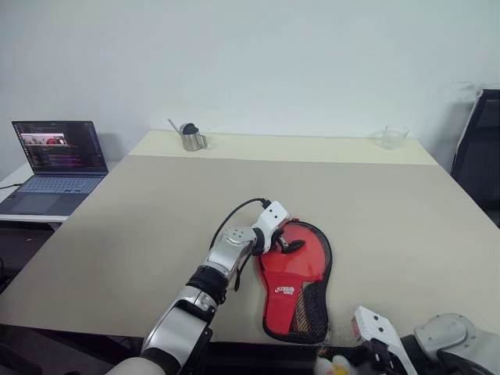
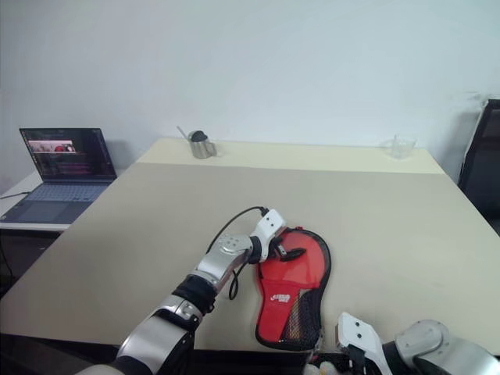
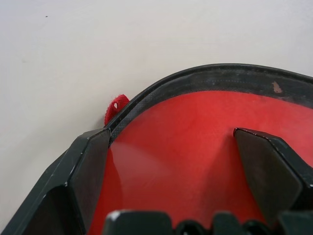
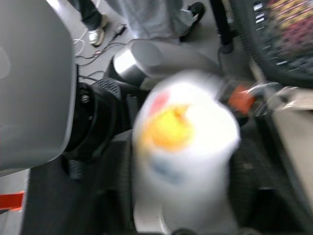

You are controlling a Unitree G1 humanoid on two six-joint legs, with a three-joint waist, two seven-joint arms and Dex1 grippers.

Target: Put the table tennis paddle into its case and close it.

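The case (image 1: pixel 297 280) lies flat on the table near its front edge, red face up, with a white logo and a black mesh pocket at the near end. My left gripper (image 1: pixel 287 244) rests over the case's round far end, open, with both fingers (image 3: pixel 266 161) spread on the red face. A red zip pull (image 3: pixel 116 105) sticks out past the black edging. The paddle is hidden. My right gripper (image 1: pixel 355 359) hangs below the table's front edge at the right, close to a blurred white object with a yellow mark (image 4: pixel 183 152). I cannot tell whether it is held.
An open laptop (image 1: pixel 58 160) sits on a side table at the left. A metal cup (image 1: pixel 190 137) and a clear glass cup (image 1: pixel 394 137) stand along the table's far edge. A black chair (image 1: pixel 480 156) is at the right. A person's legs (image 4: pixel 98 29) stand on the floor.
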